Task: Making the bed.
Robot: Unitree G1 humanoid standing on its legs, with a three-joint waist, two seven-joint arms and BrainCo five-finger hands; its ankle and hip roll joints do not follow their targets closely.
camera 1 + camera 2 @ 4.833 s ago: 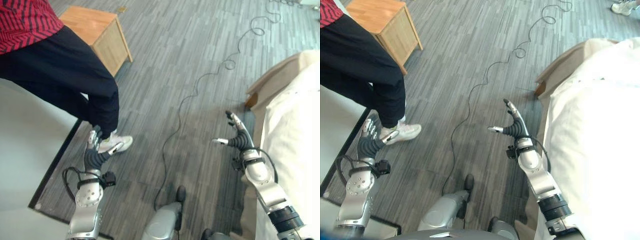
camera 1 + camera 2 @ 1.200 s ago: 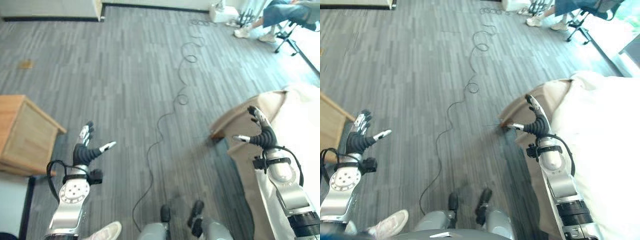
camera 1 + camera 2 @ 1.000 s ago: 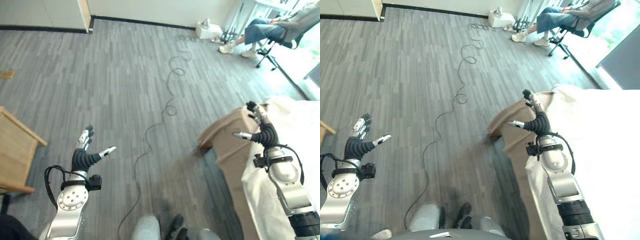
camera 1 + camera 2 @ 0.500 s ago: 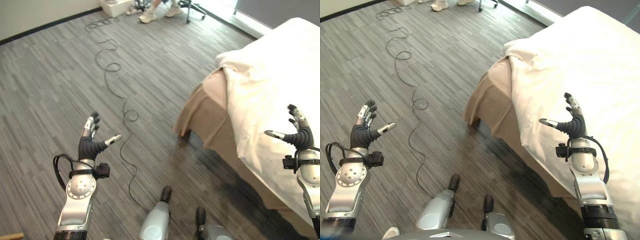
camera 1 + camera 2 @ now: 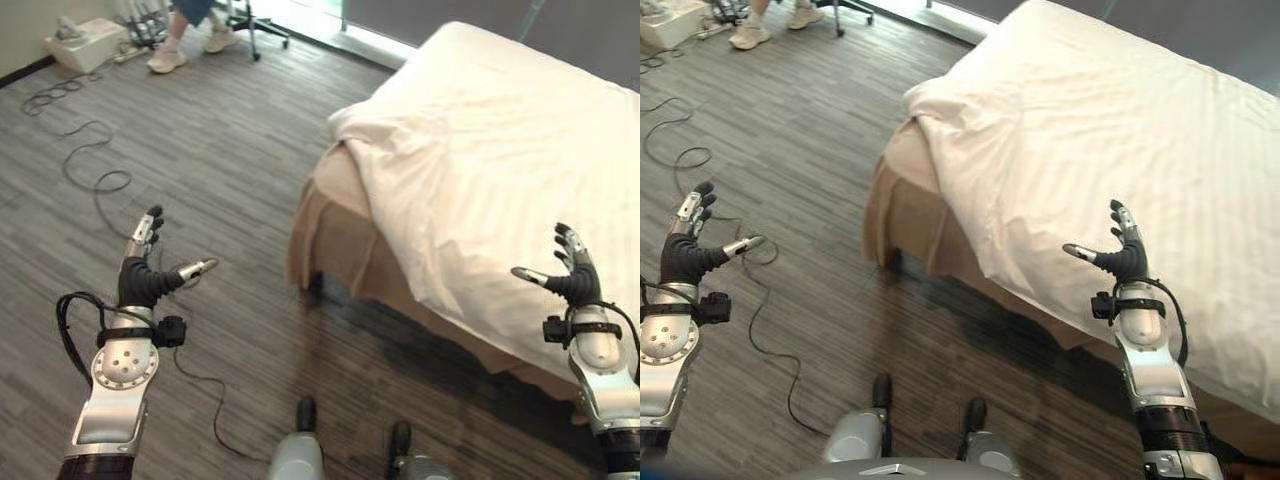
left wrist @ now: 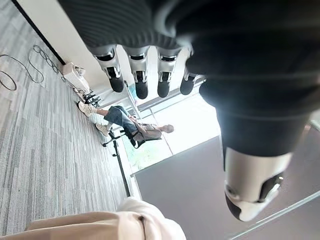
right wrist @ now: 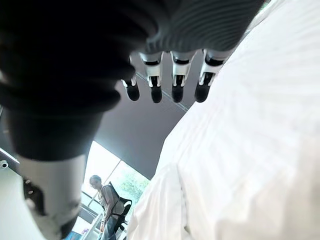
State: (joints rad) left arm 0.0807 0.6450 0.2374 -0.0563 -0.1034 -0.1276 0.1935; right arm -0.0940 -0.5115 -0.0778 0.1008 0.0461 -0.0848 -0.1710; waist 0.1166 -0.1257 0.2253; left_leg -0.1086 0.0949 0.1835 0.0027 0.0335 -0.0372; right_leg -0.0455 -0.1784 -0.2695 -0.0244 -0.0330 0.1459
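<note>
Hovering right hand (image 5: 1127,262) over white duvet (image 5: 1120,130), fingers spread, empty

Duvet (image 5: 500,150) cream-white, faint stripes; bed skirt (image 5: 335,240) tan; floor (image 5: 200,150) grey wood-plank pattern.

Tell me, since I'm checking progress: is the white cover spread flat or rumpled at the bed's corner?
Rumpled: the white cover bunches at the corner, baring the tan skirt.

My silver-grey forearms, round screw-dotted wrist plate, dark ribbed covers over my left hand (image 5: 143,284) and right hand (image 5: 1127,263), silver fingers (image 7: 174,70) tipped black, pale thumb capped dark.
</note>
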